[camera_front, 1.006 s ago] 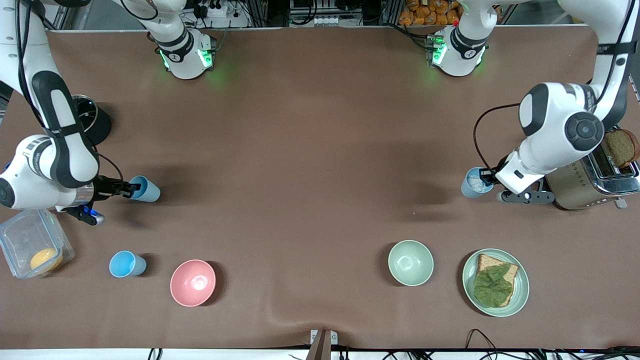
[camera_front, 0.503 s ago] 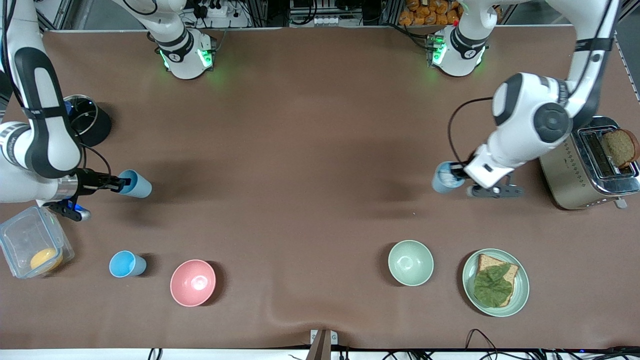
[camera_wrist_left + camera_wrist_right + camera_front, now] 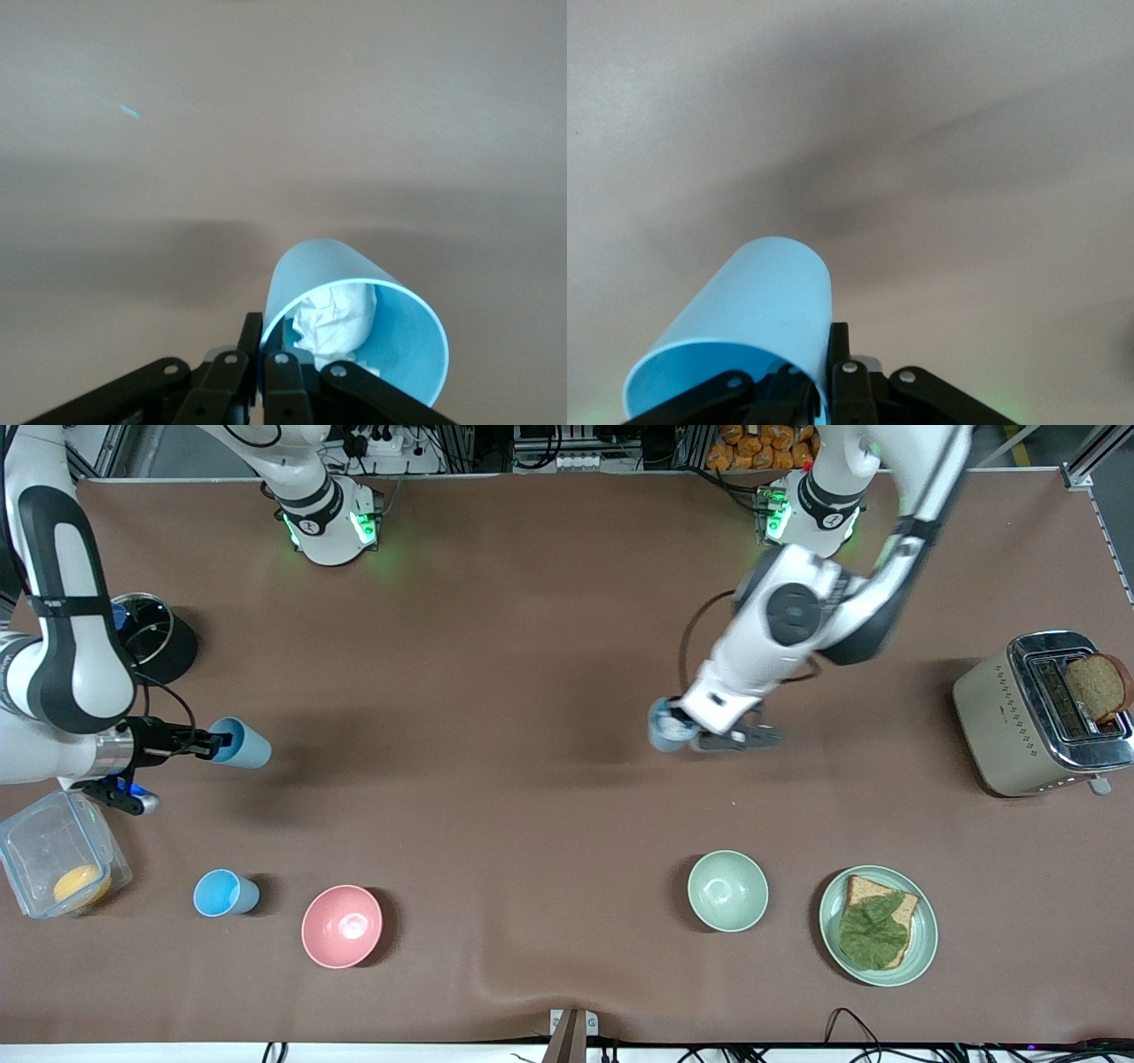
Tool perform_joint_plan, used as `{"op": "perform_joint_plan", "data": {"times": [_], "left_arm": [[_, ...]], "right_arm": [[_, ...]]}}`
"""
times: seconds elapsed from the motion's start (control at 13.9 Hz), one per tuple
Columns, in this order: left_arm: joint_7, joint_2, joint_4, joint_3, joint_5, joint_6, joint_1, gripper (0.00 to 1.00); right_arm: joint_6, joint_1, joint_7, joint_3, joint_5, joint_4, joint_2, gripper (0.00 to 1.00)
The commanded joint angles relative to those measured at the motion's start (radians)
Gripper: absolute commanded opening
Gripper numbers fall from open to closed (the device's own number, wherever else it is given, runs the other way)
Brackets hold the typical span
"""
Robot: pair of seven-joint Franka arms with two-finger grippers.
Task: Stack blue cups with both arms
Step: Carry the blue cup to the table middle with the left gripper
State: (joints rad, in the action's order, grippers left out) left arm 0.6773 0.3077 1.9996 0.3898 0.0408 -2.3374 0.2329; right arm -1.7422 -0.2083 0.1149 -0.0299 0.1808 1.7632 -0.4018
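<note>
My right gripper (image 3: pixel 211 744) is shut on the rim of a sky-blue cup (image 3: pixel 241 744). It holds the cup tilted on its side over the table at the right arm's end. In the right wrist view the gripper (image 3: pixel 824 372) pinches the wall of this cup (image 3: pixel 762 301). My left gripper (image 3: pixel 675 726) is shut on the rim of a greyer blue cup (image 3: pixel 663 733) over the middle of the table. In the left wrist view the gripper (image 3: pixel 264 354) pinches this cup (image 3: pixel 354 274), which holds crumpled white paper (image 3: pixel 332 319). A third blue cup (image 3: pixel 226 893) stands beside the pink bowl.
A pink bowl (image 3: pixel 342 926) and a pale green bowl (image 3: pixel 727 891) sit near the front camera. A green plate (image 3: pixel 833 903) holds bread with lettuce. A toaster (image 3: pixel 1019 717) stands at the left arm's end. A clear container (image 3: pixel 58 855) and a dark pot (image 3: pixel 151 633) are at the right arm's end.
My left arm has carried its cup away from the toaster toward the middle of the table. My right gripper has shifted slightly with its cup, still tilted.
</note>
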Motion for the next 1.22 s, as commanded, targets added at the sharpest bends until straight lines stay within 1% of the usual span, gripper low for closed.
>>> {"op": "perform_joint_plan", "data": {"times": [0.0,0.14,0.43,0.57,0.79,0.86,0.93,1.01,1.08,1.15], "left_arm": [[0.122,0.097,-0.067,-0.008,0.005,-0.045,0.107,0.00],[0.214,0.164,-0.123,-0.014,-0.005,-0.056,0.185,0.00],[0.356,0.301,-0.235,-0.019,-0.100,-0.057,0.267,0.00],[0.404,0.352,-0.277,-0.019,-0.150,-0.057,0.284,0.00],[0.436,0.387,-0.301,-0.020,-0.180,-0.057,0.304,0.00],[0.436,0.390,-0.302,-0.023,-0.182,-0.057,0.305,0.29],[0.436,0.386,-0.302,-0.023,-0.183,-0.056,0.305,0.91],[0.441,0.375,-0.302,-0.023,-0.187,-0.054,0.299,1.00],[0.444,0.355,-0.302,-0.023,-0.187,-0.046,0.293,1.00],[0.444,0.326,-0.298,-0.023,-0.187,-0.033,0.289,1.00]], "right_arm": [[0.017,0.043,0.083,0.001,0.016,0.009,0.034,0.00],[0.020,0.078,0.153,0.001,0.026,0.009,0.040,0.00],[0.026,0.133,0.264,-0.001,0.066,0.007,0.060,0.00],[0.026,0.164,0.320,-0.001,0.085,0.007,0.064,0.00],[0.021,0.207,0.393,-0.002,0.088,0.007,0.066,0.00],[0.018,0.224,0.423,-0.004,0.088,0.005,0.066,0.00],[0.017,0.242,0.458,-0.008,0.089,-0.002,0.069,0.00],[0.015,0.253,0.488,-0.013,0.118,-0.007,0.069,0.00],[0.015,0.257,0.497,-0.015,0.159,-0.011,0.069,0.00],[0.016,0.259,0.505,-0.015,0.175,-0.017,0.069,0.00]]}}
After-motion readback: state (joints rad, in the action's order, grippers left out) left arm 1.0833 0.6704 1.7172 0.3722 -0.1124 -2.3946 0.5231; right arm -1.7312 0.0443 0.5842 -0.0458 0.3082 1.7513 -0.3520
